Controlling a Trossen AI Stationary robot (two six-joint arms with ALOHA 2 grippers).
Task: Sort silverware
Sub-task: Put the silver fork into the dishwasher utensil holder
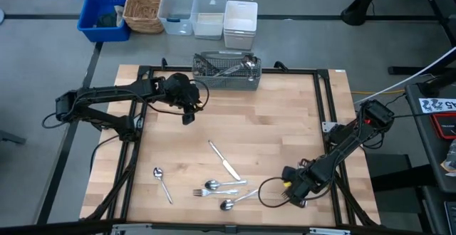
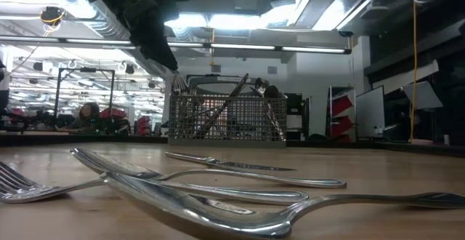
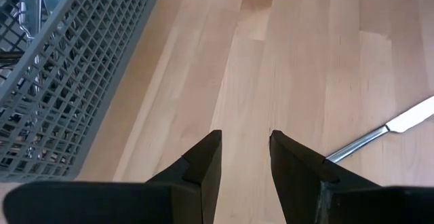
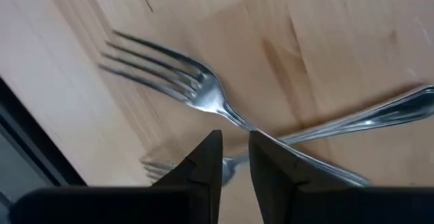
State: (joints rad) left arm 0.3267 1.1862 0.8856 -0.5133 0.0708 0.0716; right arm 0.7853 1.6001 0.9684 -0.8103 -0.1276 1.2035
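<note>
The left gripper [image 1: 188, 114] is hanging above bare wood just in front of the grey mesh basket [image 1: 228, 73], its fingers [image 3: 203, 166] a little apart and holding nothing. The basket's grid is partly hiding the metal handles leaning inside it. A slim shiny knife [image 1: 223, 159] is lying mid-table; its blade is running off the edge of the left wrist view. Spoons and a fork [image 1: 216, 189] are lying side by side near the front edge, and a lone spoon [image 1: 162, 181] is sitting apart. The right gripper [image 1: 291, 190] is sitting low by the front right corner, fingers [image 4: 203, 163] nearly together and empty, over a blurred fork [image 4: 173, 78].
</note>
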